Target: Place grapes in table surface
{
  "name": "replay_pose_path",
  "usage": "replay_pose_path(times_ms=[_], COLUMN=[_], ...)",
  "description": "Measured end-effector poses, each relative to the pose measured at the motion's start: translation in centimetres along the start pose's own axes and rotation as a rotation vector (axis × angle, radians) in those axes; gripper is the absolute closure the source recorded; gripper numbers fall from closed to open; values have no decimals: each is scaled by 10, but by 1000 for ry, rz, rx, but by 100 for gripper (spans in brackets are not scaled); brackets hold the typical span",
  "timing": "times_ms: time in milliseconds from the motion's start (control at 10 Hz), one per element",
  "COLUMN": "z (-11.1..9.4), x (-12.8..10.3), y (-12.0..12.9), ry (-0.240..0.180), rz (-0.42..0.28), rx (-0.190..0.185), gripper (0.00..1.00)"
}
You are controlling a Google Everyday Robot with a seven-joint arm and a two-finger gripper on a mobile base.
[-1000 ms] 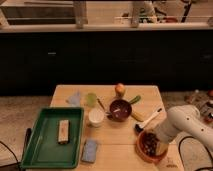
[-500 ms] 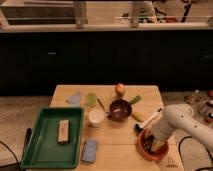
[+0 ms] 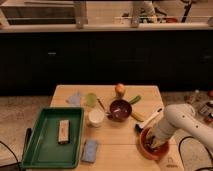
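Your gripper (image 3: 154,142) is down inside the reddish-brown bowl (image 3: 145,154) at the lower right of the frame, clenched. The grapes (image 3: 147,146) are a dark clump directly beneath it; whether they're gripped isn't visible. Bare table surface (image 3: 120,146) lies just left of the bowl.

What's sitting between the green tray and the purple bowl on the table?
In the camera view, a white cup stands between the green tray and the purple bowl. The gripper, shut, is down in the brown bowl.
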Motion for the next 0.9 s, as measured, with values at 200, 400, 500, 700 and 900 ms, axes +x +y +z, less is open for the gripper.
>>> replay_pose_path(times_ms=[200, 400, 500, 700, 900], z=[-7, -18, -23, -36, -46], x=[-1, -6, -8, -13, -17], y=[3, 5, 5, 7, 8], ry=[6, 1, -10, -29, -36], rz=[-6, -13, -17, -25, -34], rx=[11, 25, 35, 45, 51], gripper=[100, 100, 100, 100, 100])
